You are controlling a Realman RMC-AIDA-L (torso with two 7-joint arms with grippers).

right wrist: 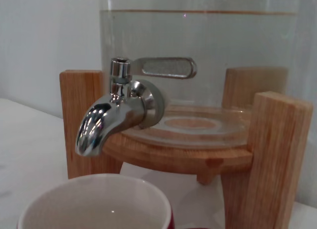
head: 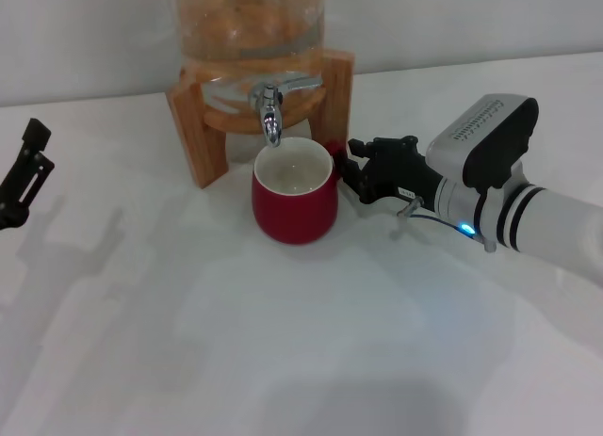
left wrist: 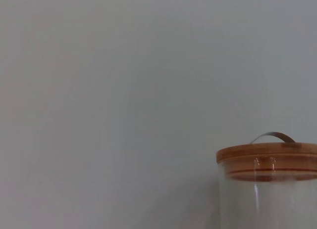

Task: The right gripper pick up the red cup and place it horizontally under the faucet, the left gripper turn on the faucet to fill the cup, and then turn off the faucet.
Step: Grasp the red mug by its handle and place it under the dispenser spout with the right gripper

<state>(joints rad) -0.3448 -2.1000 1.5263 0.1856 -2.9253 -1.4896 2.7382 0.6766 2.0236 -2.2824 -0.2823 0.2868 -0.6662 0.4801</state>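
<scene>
Step in hand: cup placement, near done. Your right gripper (head: 350, 168) sits at the handle side of the red cup (head: 294, 202); whether its jaws clasp the handle or stand just off it, you cannot tell.

Red cup: upright on the white table (head: 283, 342), directly below the faucet (head: 270, 114), squat, dark red, white inside, apparently empty.

Faucet: chrome, lever (right wrist: 166, 68) lying flat, no water running.

Left gripper (head: 26, 168): far left, well apart, jaw state unclear.

Next move, by my judgement: release, then bring your left gripper across to the lever
</scene>
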